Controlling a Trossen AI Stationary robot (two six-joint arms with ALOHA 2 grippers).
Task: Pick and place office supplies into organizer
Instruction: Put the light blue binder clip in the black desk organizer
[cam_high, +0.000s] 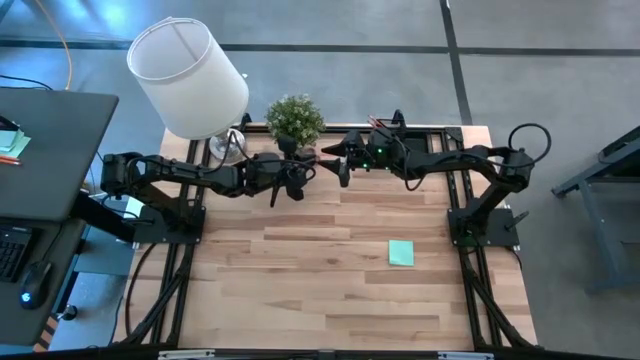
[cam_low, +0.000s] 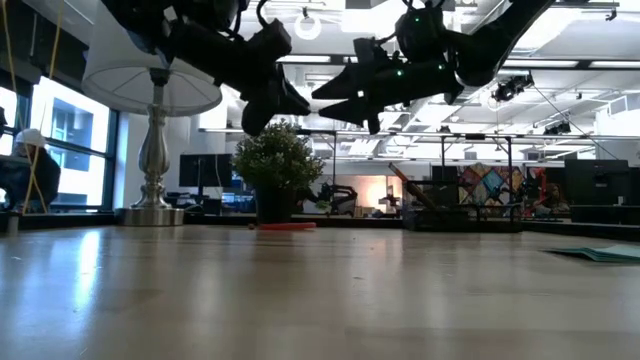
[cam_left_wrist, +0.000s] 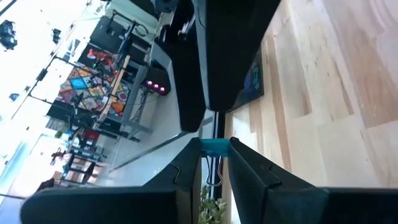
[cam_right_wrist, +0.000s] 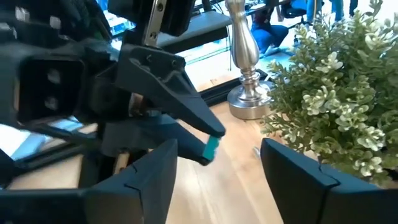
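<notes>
Both grippers hover well above the table in front of the potted plant (cam_high: 295, 120), tips facing each other. My left gripper (cam_left_wrist: 214, 149) is shut on a small teal piece (cam_right_wrist: 211, 148). My right gripper (cam_right_wrist: 217, 171) is open, with its fingers standing on either side of the left gripper's tip and apart from it. The mint-green sticky-note pad (cam_high: 401, 252) lies flat on the table toward the right near side. The black organizer (cam_low: 440, 218) stands at the far edge behind the right arm, with an orange pencil (cam_low: 404, 186) leaning out of it. A red item (cam_low: 285, 226) lies by the plant pot. My left gripper pinches the small teal piece (cam_left_wrist: 215, 146) between its two fingertips. The piece is lifted clear of the table and pokes out past the tips toward the right gripper.
A white-shaded lamp (cam_high: 190, 75) stands at the far left corner on its silver base (cam_low: 153, 214), next to the plant. Black arm mounts sit at the left and right edges. The near half of the wooden table (cam_high: 300, 300) is bare wood around the pad.
</notes>
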